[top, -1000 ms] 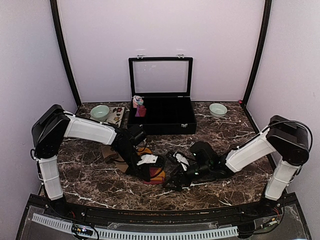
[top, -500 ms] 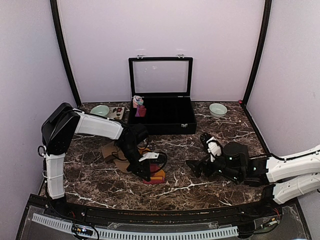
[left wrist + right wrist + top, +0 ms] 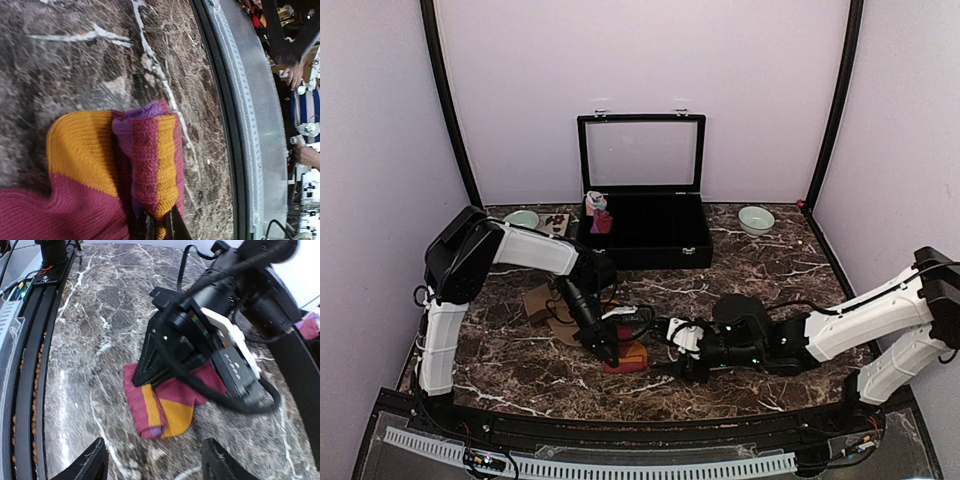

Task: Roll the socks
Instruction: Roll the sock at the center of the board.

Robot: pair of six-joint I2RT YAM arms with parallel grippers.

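Pinching the red-maroon sock (image 3: 90, 210) by its folded striped cuff at table ctr-front, L gripper (image 3: 159, 226) holds the roll start while R gripper (image 3: 156, 462), jaws spread, hovers at sock's 3 o'clock; next move likely needs R to tuck the bundle; tan-brown sock (image 3: 537, 301) lies at 10 o'clock.

Top view high behind, over table (image 3: 770, 262), left wrist close-up, right wrist farther, all share maroon sock (image 3: 628, 358)

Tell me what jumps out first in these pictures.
The red sock, orange-toed with its striped cuff folded over, lies front-centre on the table, pinched by the left gripper. The right gripper faces it, open. An open black case stands behind.
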